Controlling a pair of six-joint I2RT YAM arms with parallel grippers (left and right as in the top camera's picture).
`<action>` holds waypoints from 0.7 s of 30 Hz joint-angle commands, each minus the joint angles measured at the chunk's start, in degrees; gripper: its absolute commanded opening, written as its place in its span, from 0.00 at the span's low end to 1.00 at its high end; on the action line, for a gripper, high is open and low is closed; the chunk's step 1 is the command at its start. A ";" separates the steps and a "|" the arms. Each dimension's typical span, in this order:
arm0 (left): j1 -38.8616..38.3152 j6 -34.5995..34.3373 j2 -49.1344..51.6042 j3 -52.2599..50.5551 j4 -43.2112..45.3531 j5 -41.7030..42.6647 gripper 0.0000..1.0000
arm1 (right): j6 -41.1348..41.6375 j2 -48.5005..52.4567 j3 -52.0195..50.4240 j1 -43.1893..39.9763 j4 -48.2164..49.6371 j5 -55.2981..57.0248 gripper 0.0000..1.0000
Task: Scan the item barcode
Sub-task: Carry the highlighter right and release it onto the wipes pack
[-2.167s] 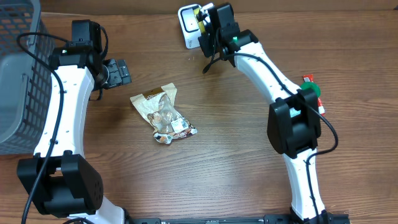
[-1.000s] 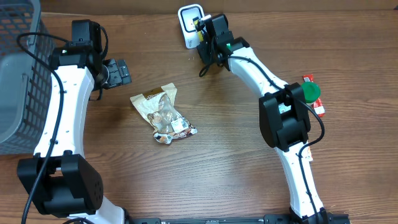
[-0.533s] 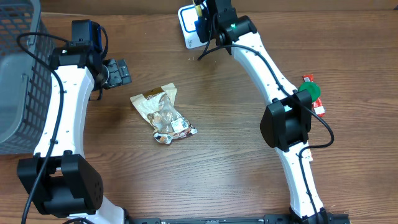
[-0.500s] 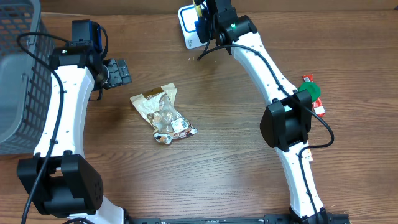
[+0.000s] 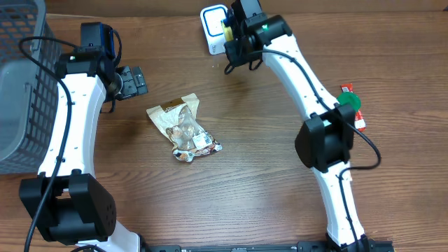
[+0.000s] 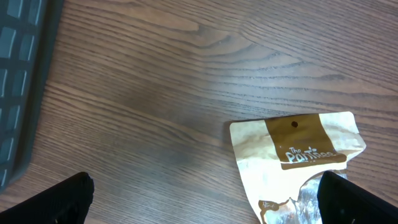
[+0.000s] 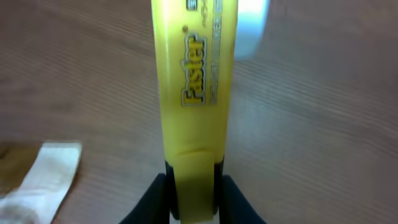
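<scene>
My right gripper (image 5: 231,32) is shut on the item, a yellow highlighter pen (image 7: 193,93) lettered "Faster". In the right wrist view the pen sticks out forward from between the fingers (image 7: 155,196). Its far end reaches the white scanner (image 5: 212,19) at the table's back edge, which shows as a pale blur (image 7: 252,25) to the right of the pen. The barcode cannot be made out. My left gripper (image 5: 133,80) hangs open at the left of the table with nothing between its fingers (image 6: 62,199).
A tan and clear snack bag (image 5: 183,128) lies mid-table, its top edge (image 6: 292,146) just ahead of the left gripper. A grey basket (image 5: 21,84) stands at the far left. A green cap (image 5: 350,103) and a red packet (image 5: 357,119) lie at the right.
The right gripper moved the pen back toward the scanner, then a little forward again, turning at the wrist. The left arm and the snack bag have not moved.
</scene>
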 commanded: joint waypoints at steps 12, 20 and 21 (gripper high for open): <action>-0.48 1.29 -0.87 0.87 0.04 -0.28 1.00 | 5.92 -20.00 -2.82 -15.28 -30.18 0.22 0.07; -0.48 1.29 -0.87 0.87 0.04 -0.28 1.00 | 5.27 -20.00 -20.39 -21.99 -28.92 1.44 0.06; -0.48 1.29 -0.87 0.87 0.07 -0.28 1.00 | 5.29 -20.00 -22.47 -22.36 -28.15 1.84 0.06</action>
